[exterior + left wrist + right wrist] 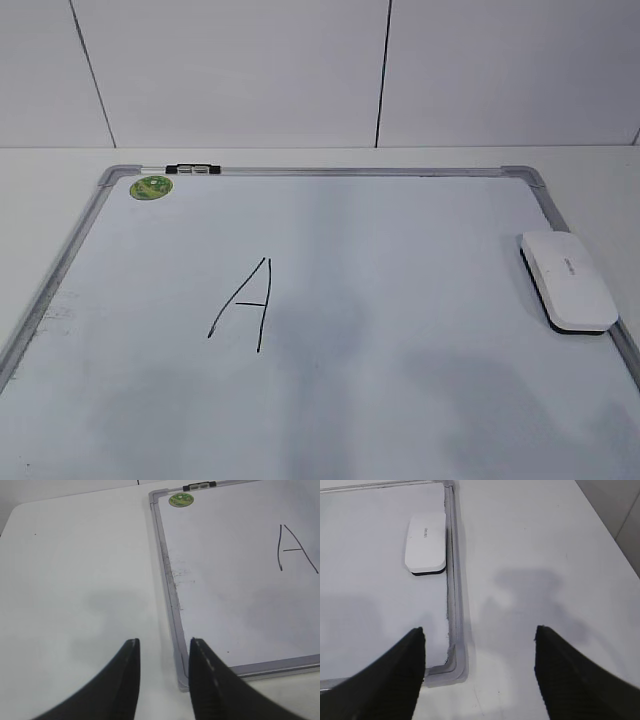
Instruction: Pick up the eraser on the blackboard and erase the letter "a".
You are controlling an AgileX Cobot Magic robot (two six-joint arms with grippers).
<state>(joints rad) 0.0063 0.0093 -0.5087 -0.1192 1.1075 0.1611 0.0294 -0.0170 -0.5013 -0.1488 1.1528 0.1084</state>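
The blackboard (330,420), a white board in a grey metal frame, lies flat on the table. The eraser (567,279), white with a dark base, rests on it at the right edge; it also shows in the right wrist view (425,542). A capital "A" (245,305) is drawn left of centre and shows in the left wrist view (296,547). No small letter "a" shows in any view. My left gripper (162,642) hangs open and empty over the board's near left corner. My right gripper (480,630) is wide open and empty above the near right corner.
A round green magnet (151,186) sits in the board's far left corner. A black and silver clip (192,169) is on the top frame. White table (75,580) surrounds the board, with a panelled wall behind.
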